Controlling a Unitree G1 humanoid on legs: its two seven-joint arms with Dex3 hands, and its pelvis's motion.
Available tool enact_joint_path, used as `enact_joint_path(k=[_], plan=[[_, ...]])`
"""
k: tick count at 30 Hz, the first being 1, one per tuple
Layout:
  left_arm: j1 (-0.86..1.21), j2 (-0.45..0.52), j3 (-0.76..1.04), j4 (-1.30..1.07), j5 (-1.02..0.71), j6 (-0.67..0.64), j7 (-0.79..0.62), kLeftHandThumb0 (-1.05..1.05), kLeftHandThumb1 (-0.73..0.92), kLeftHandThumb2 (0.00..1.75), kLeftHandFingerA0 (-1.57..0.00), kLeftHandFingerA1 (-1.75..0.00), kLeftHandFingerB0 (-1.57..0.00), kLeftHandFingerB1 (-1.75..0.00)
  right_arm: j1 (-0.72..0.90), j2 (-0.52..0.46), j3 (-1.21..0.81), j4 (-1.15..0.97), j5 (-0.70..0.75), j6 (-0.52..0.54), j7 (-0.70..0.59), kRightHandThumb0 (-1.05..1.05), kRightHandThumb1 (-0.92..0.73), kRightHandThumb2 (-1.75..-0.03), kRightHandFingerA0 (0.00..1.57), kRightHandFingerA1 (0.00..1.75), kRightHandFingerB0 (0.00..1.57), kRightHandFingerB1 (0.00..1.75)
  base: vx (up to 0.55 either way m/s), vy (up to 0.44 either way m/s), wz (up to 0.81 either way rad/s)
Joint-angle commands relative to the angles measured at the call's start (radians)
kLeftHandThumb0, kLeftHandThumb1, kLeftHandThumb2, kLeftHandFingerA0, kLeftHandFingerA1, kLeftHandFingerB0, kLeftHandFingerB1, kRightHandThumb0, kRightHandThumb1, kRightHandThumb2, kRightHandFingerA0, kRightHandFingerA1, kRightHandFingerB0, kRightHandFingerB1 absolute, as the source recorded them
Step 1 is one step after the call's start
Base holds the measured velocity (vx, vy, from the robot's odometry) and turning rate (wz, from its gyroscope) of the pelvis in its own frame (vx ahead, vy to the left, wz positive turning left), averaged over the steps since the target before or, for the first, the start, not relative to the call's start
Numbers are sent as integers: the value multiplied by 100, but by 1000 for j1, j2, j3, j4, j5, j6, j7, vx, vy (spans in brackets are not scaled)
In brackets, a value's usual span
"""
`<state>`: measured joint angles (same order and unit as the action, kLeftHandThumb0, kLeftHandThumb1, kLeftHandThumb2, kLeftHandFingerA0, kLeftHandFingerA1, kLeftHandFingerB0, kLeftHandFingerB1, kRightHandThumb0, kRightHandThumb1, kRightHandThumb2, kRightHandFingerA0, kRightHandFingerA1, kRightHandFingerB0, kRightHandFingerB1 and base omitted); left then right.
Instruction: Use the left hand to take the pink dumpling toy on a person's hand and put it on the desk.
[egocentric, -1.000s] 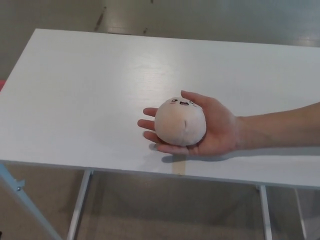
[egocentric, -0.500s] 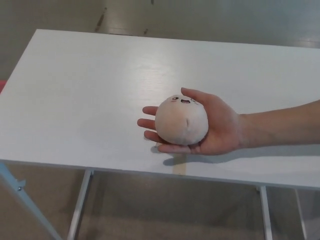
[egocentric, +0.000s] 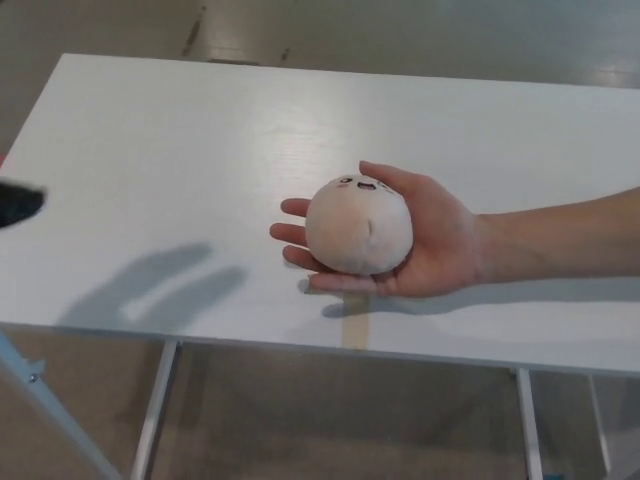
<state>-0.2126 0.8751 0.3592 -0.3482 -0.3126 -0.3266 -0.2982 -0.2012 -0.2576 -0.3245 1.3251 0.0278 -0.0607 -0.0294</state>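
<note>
While only its black tip shows, left hand (egocentric: 18, 203) state unclear; dumpling toy (egocentric: 359, 224) rests on person's palm (egocentric: 440, 245).

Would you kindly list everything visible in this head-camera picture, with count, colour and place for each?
Round pink plush dumpling toy: one, pale pink with a small stitched face, resting in the person's open palm above the desk's near middle.
White rectangular desk: one, white top on light metal legs, filling most of the view.
Shadow on the desk: one, grey, near the left front edge.
Floor: grey-brown, beyond and beneath the desk.
Person's hand: one, palm up with its forearm coming in from the picture's right.
Robot's left hand: only a black tip at the left edge; too little shows to judge its fingers.
Robot's right hand: not in view.
</note>
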Motion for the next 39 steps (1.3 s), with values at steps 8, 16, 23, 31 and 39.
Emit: enact_joint_path(k=[8,16,23,31,39], plan=[[-664,-214,-644,265,416,379,-190,-67,40,72,-23,-42,-16,-36,-1,-4,7,1,7,3,12,-20,-67,-60,63,45,52,42,0,0,0],[-732,-285,-779,413,512,395,-177,-69,47,56,-24,-32,-20,-28,-4,-3,4,0,11,0,15,-19,-67,-59,63,46,52,42,0,0,0],[-773,-357,-897,539,582,432,-180,-71,41,73,-19,-40,-13,-35,-8,-6,11,0,4,3,16,-20,-67,-59,64,46,50,41,0,0,0],[-739,-391,-1002,581,669,491,-195,-66,45,55,-19,-31,-15,-28,-14,-7,14,-2,6,4,20,-20,-67,-59,62,45,49,41,0,0,0],[-725,-425,-1065,635,729,528,-222,-66,39,69,-16,-38,-10,-35,-19,-8,19,-3,6,6,27,-20,-67,-59,62,45,50,42,0,0,0]])
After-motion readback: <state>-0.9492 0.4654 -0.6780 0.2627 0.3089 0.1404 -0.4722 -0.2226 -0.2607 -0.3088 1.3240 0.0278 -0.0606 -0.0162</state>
